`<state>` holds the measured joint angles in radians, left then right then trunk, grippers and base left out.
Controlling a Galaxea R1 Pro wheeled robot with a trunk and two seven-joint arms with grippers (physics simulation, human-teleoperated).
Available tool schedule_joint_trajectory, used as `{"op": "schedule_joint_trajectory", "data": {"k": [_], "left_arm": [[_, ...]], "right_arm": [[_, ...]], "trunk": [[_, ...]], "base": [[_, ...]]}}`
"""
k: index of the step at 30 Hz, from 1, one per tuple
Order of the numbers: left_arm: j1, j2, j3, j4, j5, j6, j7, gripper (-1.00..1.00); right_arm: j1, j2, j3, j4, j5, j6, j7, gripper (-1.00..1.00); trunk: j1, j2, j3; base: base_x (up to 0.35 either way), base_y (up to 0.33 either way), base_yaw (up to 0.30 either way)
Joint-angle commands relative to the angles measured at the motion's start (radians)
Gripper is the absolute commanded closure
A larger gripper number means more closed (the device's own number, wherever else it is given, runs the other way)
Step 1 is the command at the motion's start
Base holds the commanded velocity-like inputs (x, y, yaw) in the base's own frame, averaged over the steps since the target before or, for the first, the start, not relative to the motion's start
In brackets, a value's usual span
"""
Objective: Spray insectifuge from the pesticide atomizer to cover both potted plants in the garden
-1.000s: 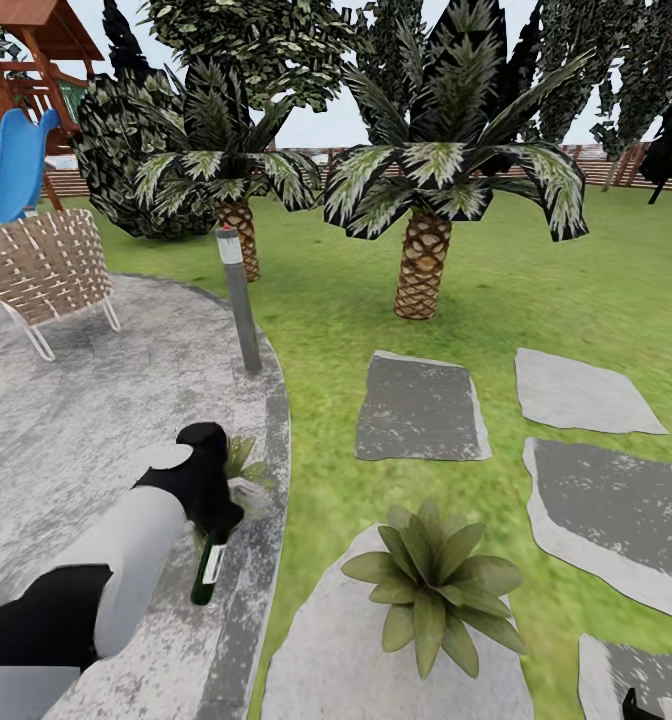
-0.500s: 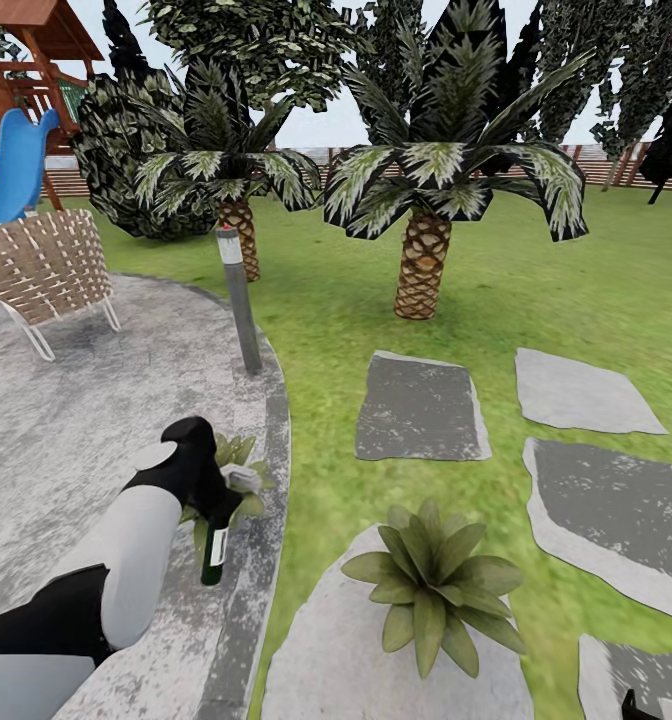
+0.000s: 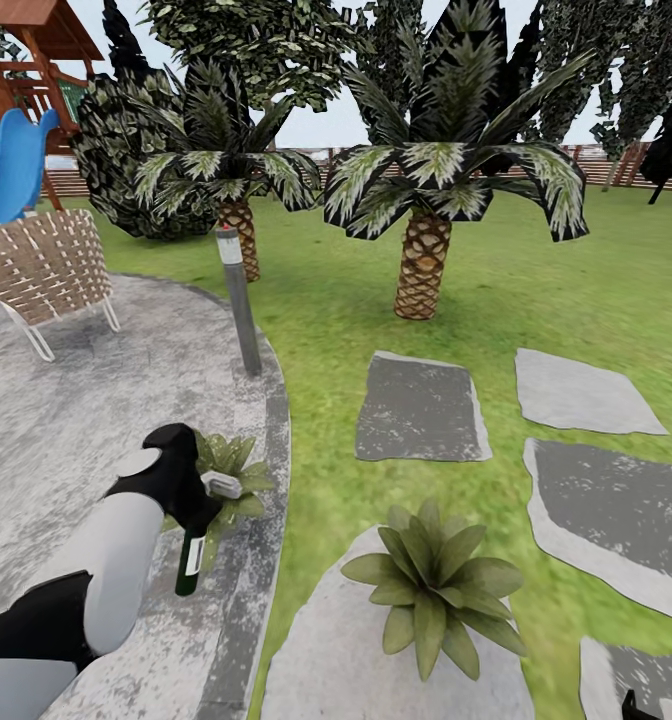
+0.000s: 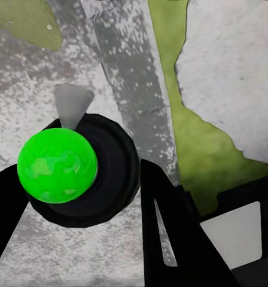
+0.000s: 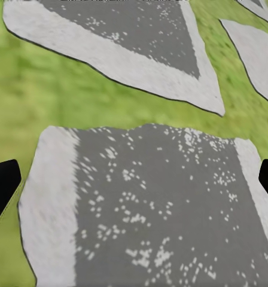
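My left gripper (image 3: 193, 512) is shut on the pesticide atomizer (image 3: 189, 562), a slim dark green bottle with a white label that hangs down over the patio rim (image 3: 261, 560). In the left wrist view the bottle (image 4: 68, 170) shows end-on as a black round with a bright green centre, between the dark fingers (image 4: 170, 230). One potted plant (image 3: 232, 472) sits on the patio rim just right of that gripper. The other potted plant (image 3: 434, 585) stands on a stepping stone (image 3: 321, 650). My right gripper (image 5: 134, 185) is open over a grey stone (image 5: 152, 203), its tips far apart.
A grey lamp post (image 3: 239, 300) stands at the patio edge. A woven chair (image 3: 41, 265) and blue slide (image 3: 16, 165) are at the left. Two palms (image 3: 423, 265) (image 3: 238, 235) rise from the lawn. Several stepping stones (image 3: 421, 405) lie to the right.
My left arm has drawn back and to the left with the bottle, uncovering the potted plant on the patio rim. The camera and the right arm have stayed still.
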<state>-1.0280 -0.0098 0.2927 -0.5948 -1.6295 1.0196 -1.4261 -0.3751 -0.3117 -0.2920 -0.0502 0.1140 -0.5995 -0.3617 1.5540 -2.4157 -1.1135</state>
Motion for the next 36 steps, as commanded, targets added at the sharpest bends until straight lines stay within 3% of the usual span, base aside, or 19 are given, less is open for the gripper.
{"op": "schedule_joint_trajectory", "data": {"k": [1,8,11,19,25,32,35,36], "left_arm": [[0.007,-0.004,0.005,0.001,-0.010,0.010,-0.010,1.00],[0.028,-0.008,0.005,0.003,-0.010,0.010,-0.010,1.00],[0.038,-0.008,0.006,0.003,-0.010,0.010,-0.010,1.00],[0.127,-0.007,0.008,-0.004,-0.007,0.010,-0.013,1.00],[0.141,-0.007,0.011,-0.014,-0.001,0.010,-0.014,1.00],[0.098,-0.007,0.009,-0.101,-0.009,0.011,-0.014,1.00],[0.042,0.004,0.006,-0.055,-0.024,0.010,-0.052,1.00],[-0.018,0.008,0.003,0.027,-0.051,0.008,-0.107,1.00]], "right_arm": [[-0.001,0.000,-0.006,0.001,0.010,-0.002,-0.005,-1.00],[-0.001,0.000,-0.006,0.001,0.010,-0.002,-0.005,-1.00],[-0.001,0.000,-0.006,0.001,0.010,-0.002,-0.005,-1.00],[-0.001,0.007,-0.006,0.000,0.010,-0.002,-0.006,-1.00],[0.000,0.011,-0.006,0.000,0.010,-0.002,-0.006,-1.00],[-0.001,0.011,-0.006,0.000,0.010,-0.001,-0.006,-1.00],[-0.001,0.012,-0.006,0.000,0.010,-0.001,-0.006,-1.00],[-0.001,0.011,-0.006,0.001,0.010,-0.002,-0.006,-1.00]], "trunk": [[0.000,0.000,-0.001],[0.000,0.000,-0.001],[0.000,0.000,-0.001],[0.000,0.000,-0.006],[0.000,0.000,-0.007],[0.000,0.000,-0.007],[0.000,0.000,-0.007],[0.000,0.000,-0.007]], "base": [[0.251,0.000,0.000],[0.272,0.000,0.000],[0.032,0.000,0.000],[0.002,0.000,0.061],[0.000,0.000,0.011],[0.000,0.000,0.000],[0.000,0.000,0.000],[0.000,0.000,0.000]]}}
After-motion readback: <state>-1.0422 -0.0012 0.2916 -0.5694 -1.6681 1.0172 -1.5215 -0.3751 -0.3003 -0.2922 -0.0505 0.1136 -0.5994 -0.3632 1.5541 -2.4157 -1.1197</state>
